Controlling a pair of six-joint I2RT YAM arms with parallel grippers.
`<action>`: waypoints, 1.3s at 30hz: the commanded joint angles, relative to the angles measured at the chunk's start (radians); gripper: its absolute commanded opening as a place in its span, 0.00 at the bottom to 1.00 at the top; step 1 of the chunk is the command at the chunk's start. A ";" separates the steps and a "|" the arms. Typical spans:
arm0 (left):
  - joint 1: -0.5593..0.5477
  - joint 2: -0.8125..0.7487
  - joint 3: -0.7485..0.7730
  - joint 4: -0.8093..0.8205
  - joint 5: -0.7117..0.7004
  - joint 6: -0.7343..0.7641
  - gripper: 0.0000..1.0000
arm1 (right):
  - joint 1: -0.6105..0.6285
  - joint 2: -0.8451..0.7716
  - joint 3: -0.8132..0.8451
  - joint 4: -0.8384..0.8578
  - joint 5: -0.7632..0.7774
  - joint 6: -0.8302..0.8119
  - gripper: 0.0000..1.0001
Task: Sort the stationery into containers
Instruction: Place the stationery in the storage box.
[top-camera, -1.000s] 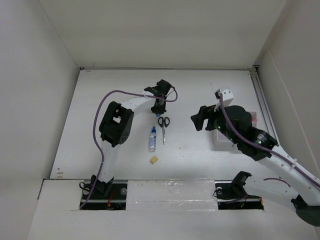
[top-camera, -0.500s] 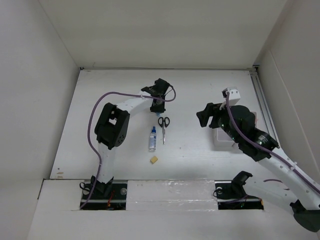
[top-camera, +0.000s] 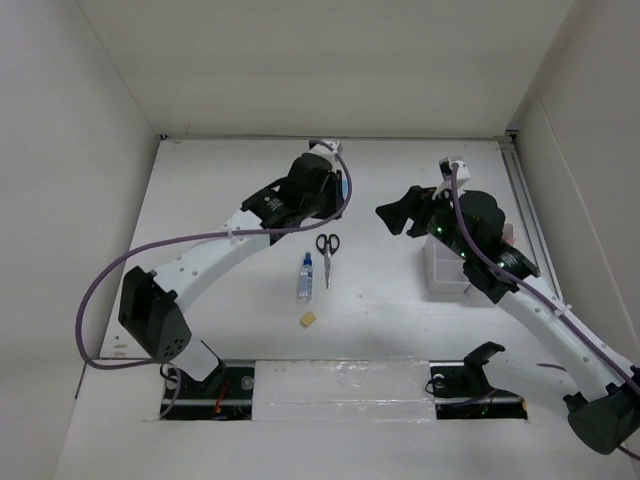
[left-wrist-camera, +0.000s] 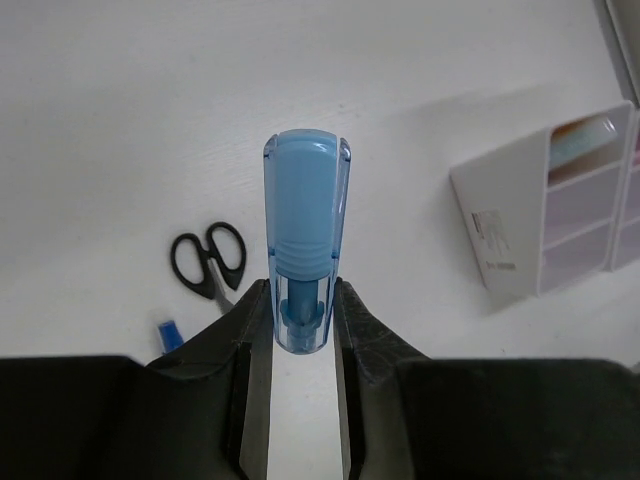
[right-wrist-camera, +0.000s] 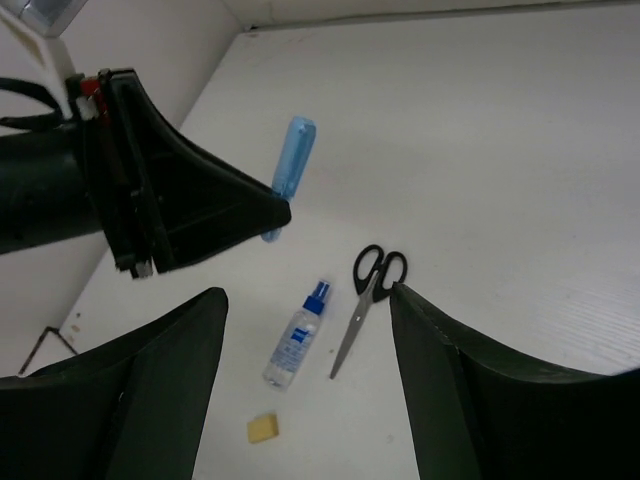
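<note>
The left gripper (left-wrist-camera: 303, 312) is clamping a blue marker (left-wrist-camera: 305, 225) by its lower end, fingers pressing in on both sides, and is holding it clear above the bench (top-camera: 200, 180), about midway between the left and right edges and closer to the far edge. The marker is pointing away from the wrist, rounded cap leading. The right gripper (top-camera: 398, 214) is hovering to the right of it with its fingers spread wide, gripping nothing. The black-handled scissors (top-camera: 327, 247) are lying closed around the middle of the bench, handles toward the far edge. The blue-capped glue bottle (top-camera: 305, 277) is lying just beside them on their left, cap also toward the far edge, and the small yellow eraser (top-camera: 309, 320) is sitting apart from both, closer to the near edge. The white bins (left-wrist-camera: 545, 205) are standing toward the right edge, partly hidden under the right arm in the overhead view
</note>
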 joint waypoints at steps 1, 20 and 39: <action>-0.062 -0.082 -0.066 0.065 0.028 0.036 0.00 | -0.006 0.031 0.037 0.158 -0.095 0.073 0.72; -0.141 -0.213 -0.134 0.154 0.066 0.065 0.00 | 0.092 0.146 0.044 0.247 0.114 0.151 0.64; -0.141 -0.244 -0.164 0.188 0.097 0.074 0.00 | 0.123 0.247 0.063 0.297 0.086 0.194 0.39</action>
